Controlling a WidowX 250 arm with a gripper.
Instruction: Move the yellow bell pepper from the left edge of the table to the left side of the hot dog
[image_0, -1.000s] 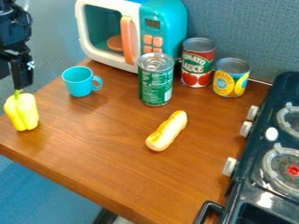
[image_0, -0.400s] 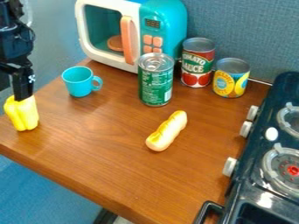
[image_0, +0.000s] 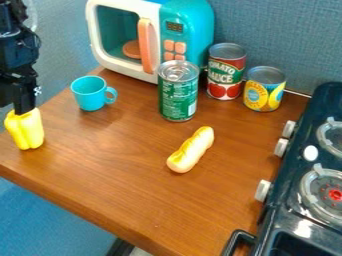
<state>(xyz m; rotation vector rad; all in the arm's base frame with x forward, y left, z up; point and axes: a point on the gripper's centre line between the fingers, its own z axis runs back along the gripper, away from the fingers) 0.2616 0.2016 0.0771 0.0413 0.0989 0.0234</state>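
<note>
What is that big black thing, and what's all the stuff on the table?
The black thing is a robot arm. One camera that stays put took all the pictures, looking down at a slant. The arm's claw is at the top of a yellow bell pepper, by the left edge of the wooden table. I can't tell if it is gripping it.

Also on the table are a turquoise cup, a toy hot dog, a green can, a red can, a shorter yellow can and a toy microwave. A toy stove is at the right.
</note>
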